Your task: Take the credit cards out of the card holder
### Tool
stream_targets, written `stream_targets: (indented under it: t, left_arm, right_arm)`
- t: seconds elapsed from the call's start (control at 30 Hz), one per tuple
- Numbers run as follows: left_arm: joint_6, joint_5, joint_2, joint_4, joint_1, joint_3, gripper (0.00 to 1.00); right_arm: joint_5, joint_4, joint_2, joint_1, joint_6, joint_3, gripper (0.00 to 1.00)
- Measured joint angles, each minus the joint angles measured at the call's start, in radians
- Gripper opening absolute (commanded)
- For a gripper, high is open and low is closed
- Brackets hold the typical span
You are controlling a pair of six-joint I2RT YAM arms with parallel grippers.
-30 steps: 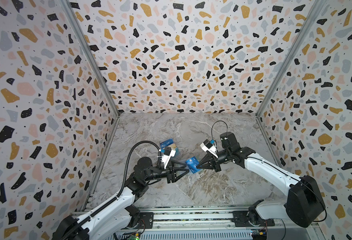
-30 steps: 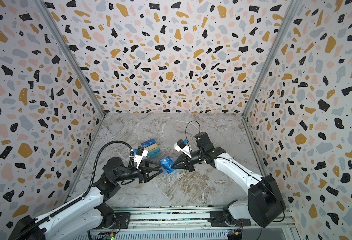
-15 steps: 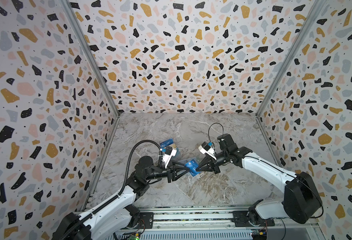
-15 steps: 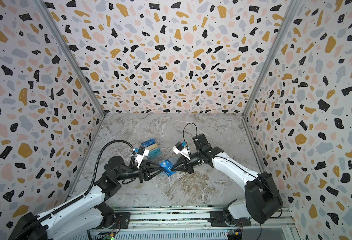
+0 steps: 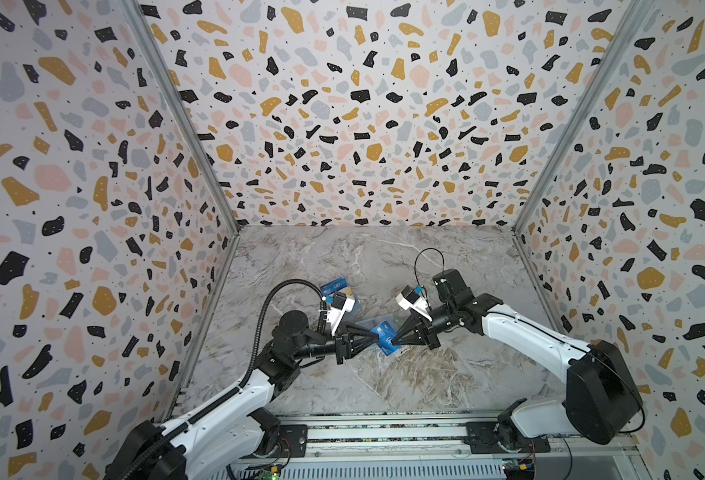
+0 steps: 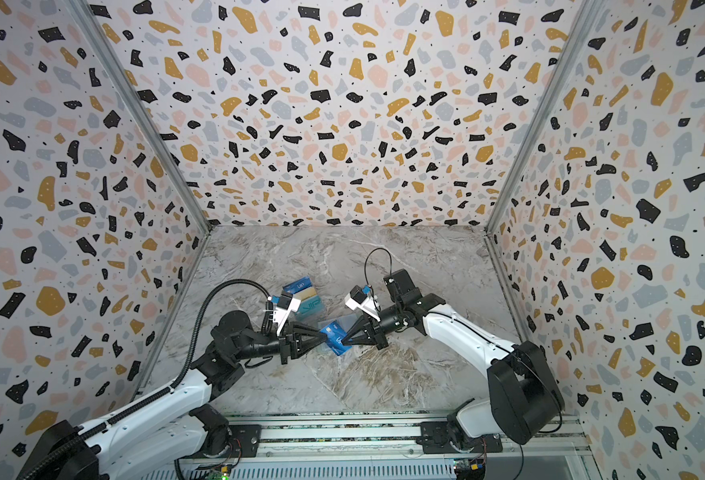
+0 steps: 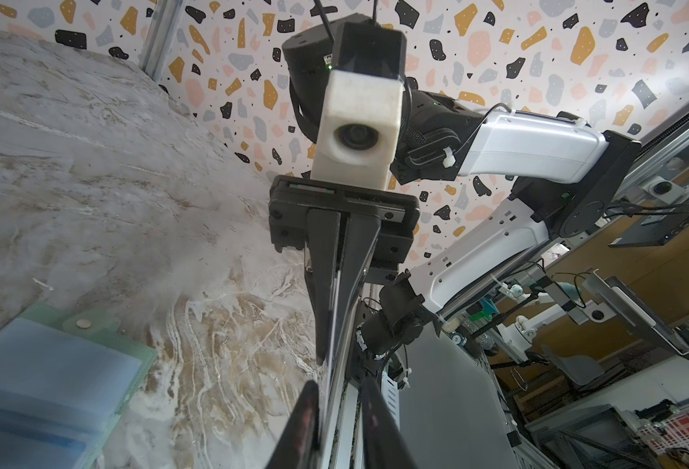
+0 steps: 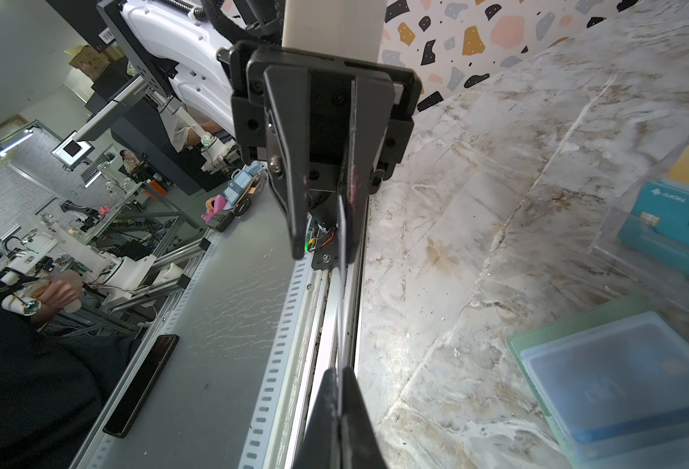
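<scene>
A blue credit card (image 5: 385,337) (image 6: 334,338) hangs on edge above the marble floor between both grippers. My right gripper (image 5: 396,337) (image 6: 343,341) (image 8: 339,371) is shut on one end of it. At the opposite end my left gripper (image 5: 373,337) (image 6: 324,340) (image 7: 339,385) straddles the card's thin edge (image 7: 330,345). One finger touches the card and a gap remains at the other finger. The mint-green card holder (image 7: 103,337) (image 8: 515,345) lies open on the floor below, and a faint reflection of the blue card (image 8: 619,385) shows on its clear sleeve.
A clear plastic stand (image 5: 340,291) (image 6: 305,291) (image 8: 659,211) holding teal, blue and tan cards sits just behind the left gripper. Terrazzo-patterned walls close in three sides. The metal rail (image 5: 384,436) with both arm bases runs along the front edge.
My left gripper's jaws have narrowed around the blue card's free end. The right gripper has kept its grip, and the card has stayed nearly in place.
</scene>
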Motion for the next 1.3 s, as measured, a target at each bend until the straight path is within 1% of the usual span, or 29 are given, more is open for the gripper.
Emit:
stream_targets:
  t: [0.13,0.17,0.23,0.33,0.37,0.5,0.7,0.9,1.03,1.1,1.17,1.3]
  left_arm:
    - [0.000,-0.004,0.002,0.000,0.000,0.001,0.11]
    - [0.000,-0.006,0.002,0.000,0.000,0.001,0.09]
    - [0.000,-0.014,0.002,0.000,0.000,0.001,0.06]
    - [0.001,-0.027,0.002,-0.001,0.000,0.002,0.01]
    - [0.002,-0.034,0.002,-0.001,0.000,0.002,0.00]
    - [0.006,-0.071,0.002,-0.001,0.000,0.003,0.00]
    - [0.018,-0.165,0.002,-0.016,0.005,0.016,0.00]
    - [0.023,-0.270,0.007,-0.008,0.027,0.016,0.00]
    - [0.016,-0.329,0.007,0.055,0.035,0.010,0.00]
    - [0.008,-0.349,0.008,0.096,0.038,0.004,0.00]
    - [-0.001,-0.367,0.014,0.146,0.039,-0.002,0.00]
    - [-0.020,-0.394,0.028,0.238,0.039,-0.014,0.00]
  right_arm:
    - [0.001,-0.001,0.000,0.000,-0.001,0.001,0.00]
    - [0.001,-0.002,0.000,0.000,-0.001,0.002,0.02]
    - [0.004,-0.003,0.000,0.000,-0.001,0.004,0.08]
    - [0.023,-0.003,0.000,0.000,0.003,0.008,0.27]
    - [0.032,-0.003,0.000,0.000,0.008,0.009,0.31]
    - [0.066,0.010,0.000,-0.005,0.032,0.009,0.41]
    - [0.098,0.096,-0.016,-0.045,0.124,-0.002,0.59]
    - [0.137,0.311,-0.094,-0.087,0.298,-0.097,0.67]
    - [0.176,0.518,-0.121,-0.093,0.461,-0.182,0.72]
    - [0.196,0.638,-0.122,-0.094,0.554,-0.224,0.76]
    - [0.213,0.778,-0.119,-0.094,0.661,-0.270,0.76]
    - [0.243,0.988,-0.101,-0.094,0.816,-0.309,0.75]
